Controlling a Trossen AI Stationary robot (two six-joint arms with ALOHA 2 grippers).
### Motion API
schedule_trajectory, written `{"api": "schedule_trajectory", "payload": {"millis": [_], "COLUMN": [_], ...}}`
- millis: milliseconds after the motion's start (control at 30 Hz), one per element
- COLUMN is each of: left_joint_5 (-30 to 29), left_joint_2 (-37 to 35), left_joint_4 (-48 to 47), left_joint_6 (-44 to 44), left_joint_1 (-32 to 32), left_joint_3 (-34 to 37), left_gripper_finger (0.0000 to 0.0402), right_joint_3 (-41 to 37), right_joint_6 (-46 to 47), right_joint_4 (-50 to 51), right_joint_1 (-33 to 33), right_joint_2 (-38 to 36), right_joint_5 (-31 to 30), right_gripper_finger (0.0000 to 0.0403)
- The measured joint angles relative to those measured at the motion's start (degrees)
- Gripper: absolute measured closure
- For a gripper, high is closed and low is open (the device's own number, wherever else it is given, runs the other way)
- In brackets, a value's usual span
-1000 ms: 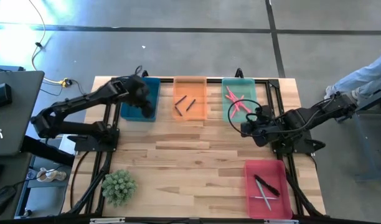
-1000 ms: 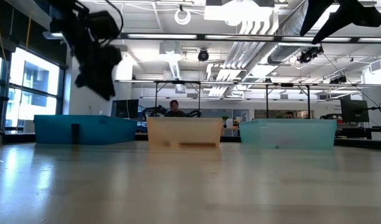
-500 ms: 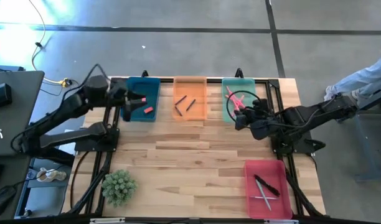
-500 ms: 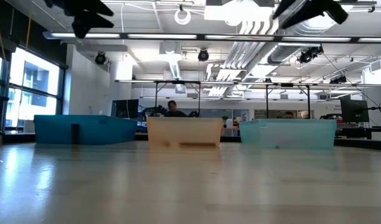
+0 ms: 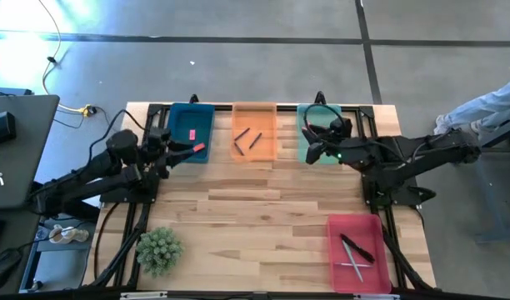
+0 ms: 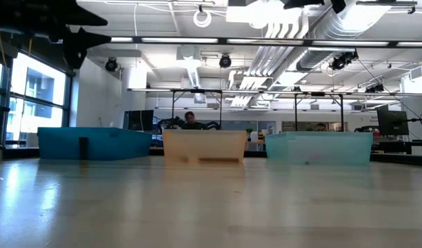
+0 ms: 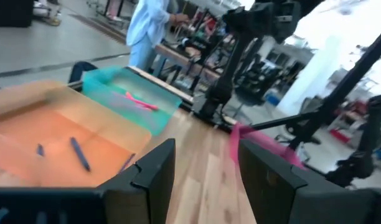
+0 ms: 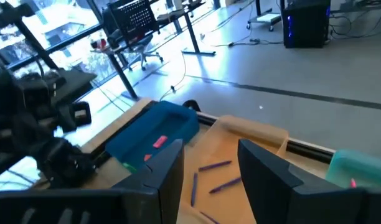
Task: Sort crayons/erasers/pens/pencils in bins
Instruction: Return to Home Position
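We see the erasers (image 5: 194,142) in the blue bin (image 5: 191,114), the crayons (image 5: 247,139) in the orange bin (image 5: 255,111) beside it, pencils (image 7: 139,102) in the green bin (image 7: 113,79) next along, and pens (image 5: 353,253) in the red bin (image 5: 354,222) well apart from the orange bin. Nothing loose lies on the table (image 5: 255,208), so we judge the sorting essentially finished. Both the left gripper (image 5: 173,151), just beside the blue bin, and the right gripper (image 5: 310,147), over the green bin, are spread and empty, and we find no readable writing.

A dark blue-teal bin (image 5: 192,127) is showing pink and red erasers (image 5: 192,134); the orange bin (image 5: 255,112) is showing dark crayons (image 5: 244,137). The light teal bin (image 5: 302,117) and red-pink bin (image 5: 356,263) are sitting on pale striped wood, the table (image 5: 263,212). A green plant (image 5: 159,249) is showing near one corner.
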State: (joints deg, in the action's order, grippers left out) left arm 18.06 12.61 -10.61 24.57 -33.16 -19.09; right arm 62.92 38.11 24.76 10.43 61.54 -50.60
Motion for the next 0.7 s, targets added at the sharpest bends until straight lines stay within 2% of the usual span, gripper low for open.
{"api": "schedule_trajectory", "payload": {"millis": [267,433,700], "left_joint_5": [0.0,-1.3,-8.5], "left_joint_2": [-7.3,-10.1,-12.4], "left_joint_4": [7.7,8.0,8.6], "left_joint_6": [2.5,2.4,2.2], "left_joint_1": [3.2,5.2,9.3], "left_joint_3": [9.6,11.6,16.0], "left_gripper_finger": [0.0241,0.0241,0.0241], "right_joint_3": [0.0,0.0,0.0], "right_joint_6": [0.3,-2.8,-8.6], "right_joint_4": [-1.5,-4.6,-6.7], "right_joint_1": [-3.7,-5.1,-6.3], "right_joint_2": [-0.1,-0.8,-5.0], "right_joint_5": [6.6,6.8,6.9], "right_gripper_finger": [0.0259,0.0259,0.0259]}}
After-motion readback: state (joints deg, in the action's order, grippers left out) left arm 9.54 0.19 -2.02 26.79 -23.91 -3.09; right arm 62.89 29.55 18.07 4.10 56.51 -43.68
